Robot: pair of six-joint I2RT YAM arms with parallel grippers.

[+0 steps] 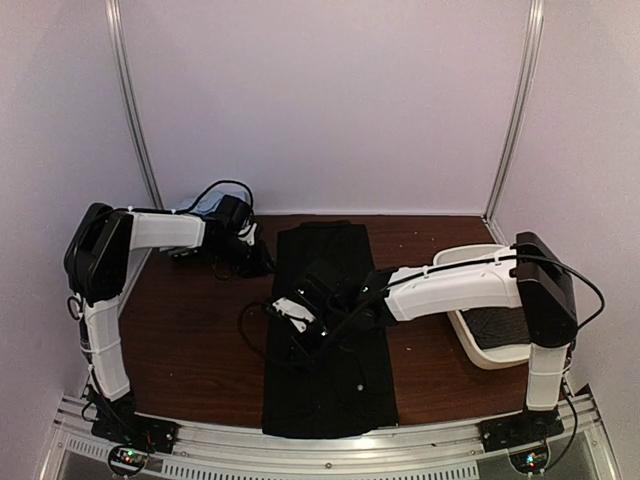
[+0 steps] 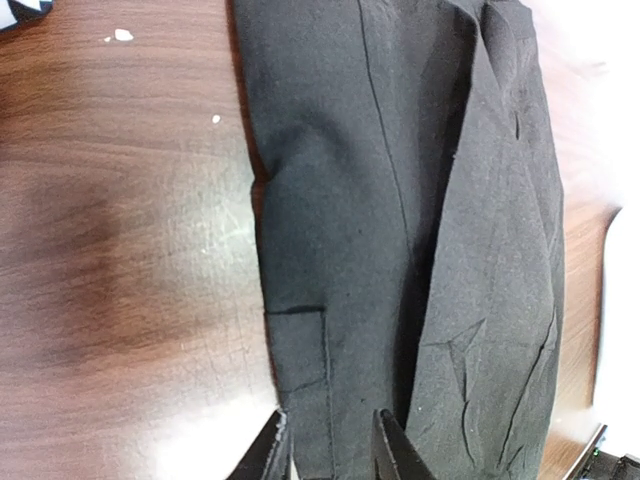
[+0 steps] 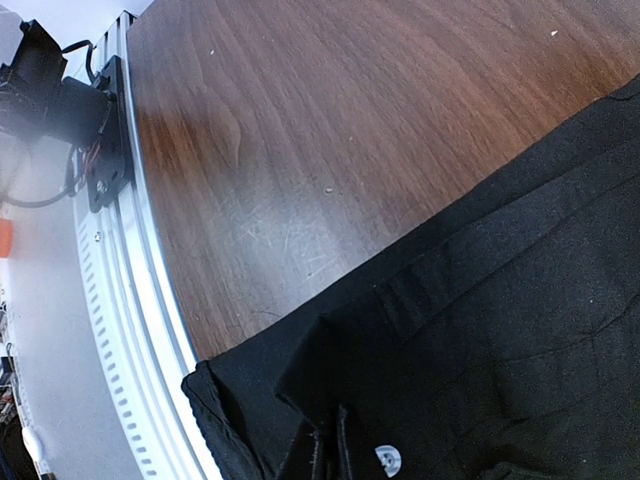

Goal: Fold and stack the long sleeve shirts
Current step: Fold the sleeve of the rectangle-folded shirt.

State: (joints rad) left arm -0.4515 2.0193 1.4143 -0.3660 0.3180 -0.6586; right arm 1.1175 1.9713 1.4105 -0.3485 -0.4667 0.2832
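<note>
Black shirt (image 1: 340, 390) stretched far-to-near down the middle of the table (image 1: 190, 330). Our left gripper (image 2: 330, 455) sits spread astride its far left edge; our right gripper (image 1: 300, 332) hovers over its left side, and it is shut.

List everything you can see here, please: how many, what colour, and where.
Table: one, brown wood, beneath everything.
Black shirt: one, plain black, laid in a long strip down the table's middle.
Button: one seen, white, on the black shirt.
Tray: one, white, at the table's right edge.
Dotted cloth: one, dark with pale dots, inside the tray.
Left hand: one, dark fingers, open at the shirt's left edge.
Right hand: one, black and white, low over the shirt's middle; shut.
</note>
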